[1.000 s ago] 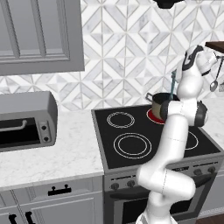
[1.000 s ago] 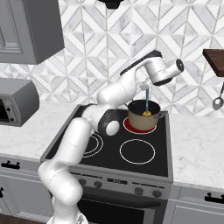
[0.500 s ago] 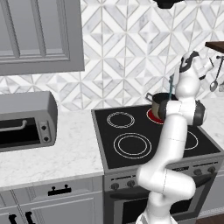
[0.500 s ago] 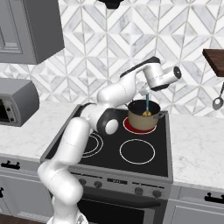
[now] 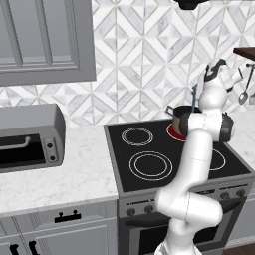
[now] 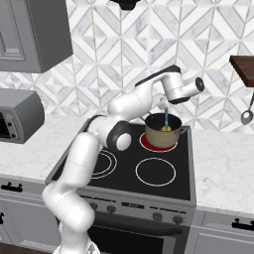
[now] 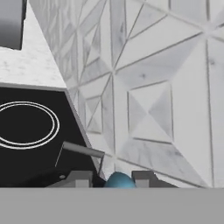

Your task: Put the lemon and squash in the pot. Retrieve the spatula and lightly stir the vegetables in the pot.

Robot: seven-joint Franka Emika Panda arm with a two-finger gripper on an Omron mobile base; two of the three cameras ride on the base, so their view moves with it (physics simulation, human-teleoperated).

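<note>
The olive-brown pot (image 6: 160, 135) stands on the stove's glowing back right burner, and its side also shows in the left base view (image 5: 180, 118). My gripper (image 6: 165, 102) hangs just above the pot, shut on the top of the light-blue spatula (image 6: 166, 117), whose lower end reaches down inside. A patch of yellow, the lemon (image 6: 166, 129), shows inside at the spatula's foot. The squash is hidden in the pot's dark interior. In the hand view the spatula's blue end (image 7: 119, 180) sits between my fingertips (image 7: 79, 178), with the pot's handle (image 7: 83, 150) beyond.
The black stovetop (image 6: 124, 171) has unlit burner rings at front and left. A tiled wall (image 7: 153, 87) rises close behind the pot. A grey spoon (image 6: 246, 114) hangs at the right under a wooden shelf. A toaster oven (image 5: 27, 137) sits on the left counter.
My hand has turned and shifted slightly over the pot, carrying the spatula a little way around inside it. The pot stays in place.
</note>
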